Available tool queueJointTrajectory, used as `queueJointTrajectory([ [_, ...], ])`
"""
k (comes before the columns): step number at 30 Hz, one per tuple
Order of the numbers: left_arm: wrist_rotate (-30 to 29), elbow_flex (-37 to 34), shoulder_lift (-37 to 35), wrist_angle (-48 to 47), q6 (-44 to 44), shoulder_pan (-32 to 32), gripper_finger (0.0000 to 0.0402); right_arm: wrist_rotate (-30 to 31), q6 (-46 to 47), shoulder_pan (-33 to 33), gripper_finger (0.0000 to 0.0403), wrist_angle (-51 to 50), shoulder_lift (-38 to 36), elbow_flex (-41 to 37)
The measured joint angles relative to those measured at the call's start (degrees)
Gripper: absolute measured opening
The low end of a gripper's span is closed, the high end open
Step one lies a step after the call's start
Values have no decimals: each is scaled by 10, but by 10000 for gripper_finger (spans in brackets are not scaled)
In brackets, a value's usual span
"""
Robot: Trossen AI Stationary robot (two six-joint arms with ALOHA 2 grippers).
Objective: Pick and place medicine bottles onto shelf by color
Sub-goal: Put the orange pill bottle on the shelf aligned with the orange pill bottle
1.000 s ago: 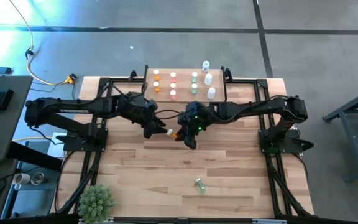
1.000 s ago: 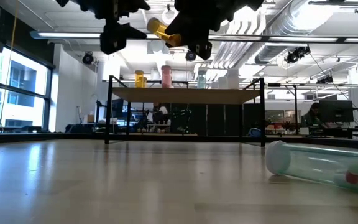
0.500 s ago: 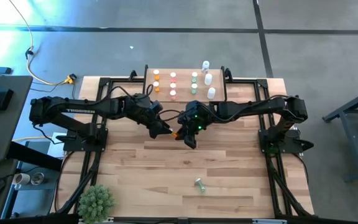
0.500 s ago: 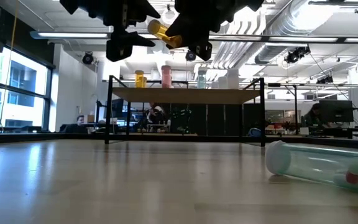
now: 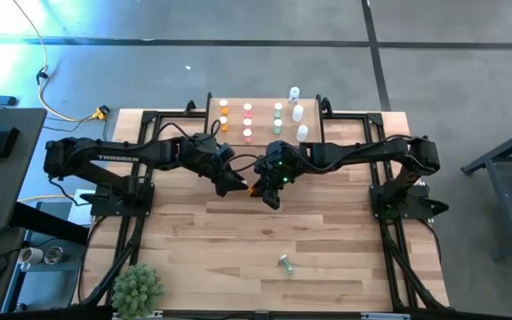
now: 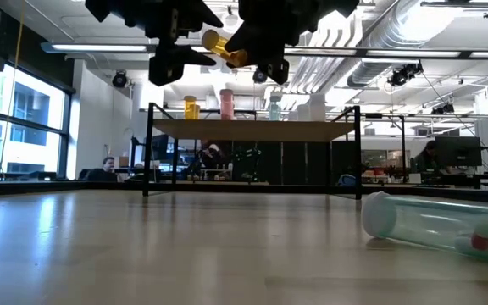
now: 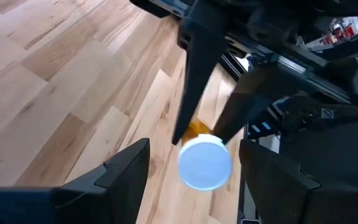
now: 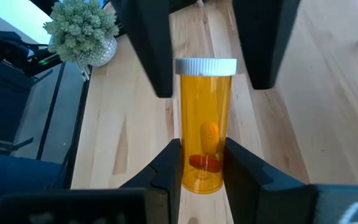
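In the high view the left tool point(image 5: 236, 184) sits just left of the frame's centre, over the upper half of the tabletop point(image 5: 327, 231). Its fingers point(image 7: 126, 171) are spread wide, one on each side of the white cap of an orange bottle point(image 7: 204, 160), and they do not press on it. In the low view this tool hangs at the upper left of centre point(image 6: 185, 58), and the orange bottle point(image 6: 223, 47) lies tilted in the air just to its right.

The right tool point(image 5: 258, 190) meets it at the frame's centre. Its fingers point(image 8: 166, 165) are pressed against the lower body of the orange bottle point(image 8: 205, 149) and pinch it, with the cap end pointing toward the left tool. Pills show inside the bottle.

Above the two tools, at the top centre of the high view, stands the shelf point(image 5: 265, 120), with rows of small bottles point(image 5: 248, 122) in orange, pink, green and white. In the low view the shelf point(image 6: 252, 129) stands in the middle distance.

At the lower centre of the high view a clear bottle point(image 5: 284, 262) lies on its side on the tabletop; the low view shows it at the lower right point(image 6: 435, 224). A potted plant point(image 5: 138, 286) stands at the lower left corner of the tabletop.
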Motion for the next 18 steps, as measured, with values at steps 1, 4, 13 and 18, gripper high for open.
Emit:
queueJointTrajectory([
  [1,0,0,2,1,0,2,236,-1,0,0,78,0,0,0],
  [4,1,0,10,2,0,2,236,-2,0,0,78,-1,-1,0],
  [13,1,0,10,6,2,2,180,-3,1,-9,78,-1,-1,0],
  [18,0,0,10,12,16,2,144,-4,6,-15,78,0,-1,0],
])
